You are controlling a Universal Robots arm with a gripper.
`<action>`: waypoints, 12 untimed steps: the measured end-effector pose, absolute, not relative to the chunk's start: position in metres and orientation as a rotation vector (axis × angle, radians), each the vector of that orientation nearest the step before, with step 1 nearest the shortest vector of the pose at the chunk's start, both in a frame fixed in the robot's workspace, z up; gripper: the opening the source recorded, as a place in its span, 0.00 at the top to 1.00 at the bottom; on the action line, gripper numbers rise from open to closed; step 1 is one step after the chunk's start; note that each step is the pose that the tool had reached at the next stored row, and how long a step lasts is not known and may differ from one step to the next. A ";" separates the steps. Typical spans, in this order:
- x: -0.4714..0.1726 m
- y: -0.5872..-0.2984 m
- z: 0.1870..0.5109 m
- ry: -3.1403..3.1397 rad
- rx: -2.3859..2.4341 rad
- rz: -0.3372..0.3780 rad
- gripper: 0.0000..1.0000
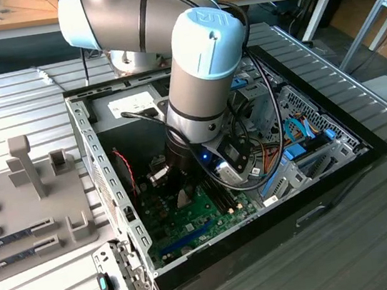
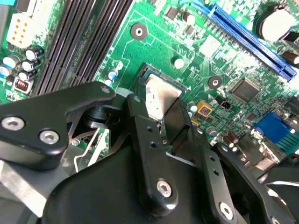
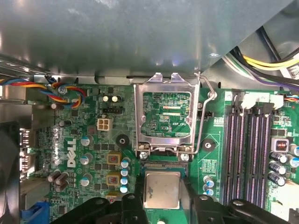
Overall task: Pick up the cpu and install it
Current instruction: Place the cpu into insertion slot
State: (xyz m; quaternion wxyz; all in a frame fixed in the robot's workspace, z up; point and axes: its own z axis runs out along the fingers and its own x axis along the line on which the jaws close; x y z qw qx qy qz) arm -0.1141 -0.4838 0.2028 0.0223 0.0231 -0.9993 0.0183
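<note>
**Gripper clamped on cpu at the open socket**

The gripper [image 2: 161, 112] is down inside the computer case [image 1: 102, 165]. Its black fingers [image 2: 145, 140] are closed against two opposite edges of the cpu [image 2: 161, 93], so it is grasping the chip. The first wrist view shows the same hold: gripper [image 3: 162, 203], cpu [image 3: 161, 189] flat between the fingertips, silvery top up, thin green rim showing.

The cpu lies level over the socket on the green motherboard [image 3: 93, 140]. Cannot tell whether it is fully seated.

Just beyond the fingertips the socket's metal cover [image 3: 138, 116] stands flipped open, hinged at the socket edge nearest the cpu. A wire lever [image 3: 204, 116] runs along one side of that cover, raised off the board. Past the lever, long black memory slots [image 3: 247, 149] lie side by side.

On the gripper's other side, small capacitors [image 3: 124, 172] sit just beside the cpu. A small white connector [image 3: 103, 124] is a bit further out, and a bundle of coloured wires [image 3: 56, 91] is further still.

In the second wrist view a long blue slot [image 2: 252, 39] lies well apart from the fingertips. A dark square chip [image 2: 245, 90] is near it and a round battery [image 2: 275, 23] is past it.

In the exterior view the arm [image 1: 199, 79] reaches steeply down into the case, which lies open on a ribbed metal table [image 1: 351, 238]. Well apart from the gripper, to the exterior view's left, a grey tray [image 1: 30, 211] lies on the table.
</note>
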 end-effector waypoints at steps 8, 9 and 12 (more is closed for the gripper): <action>-0.114 -0.484 0.203 -3.096 0.072 0.057 0.60; -0.114 -0.484 0.203 -3.096 0.072 0.057 0.60; -0.114 -0.484 0.202 -3.096 0.072 0.057 0.60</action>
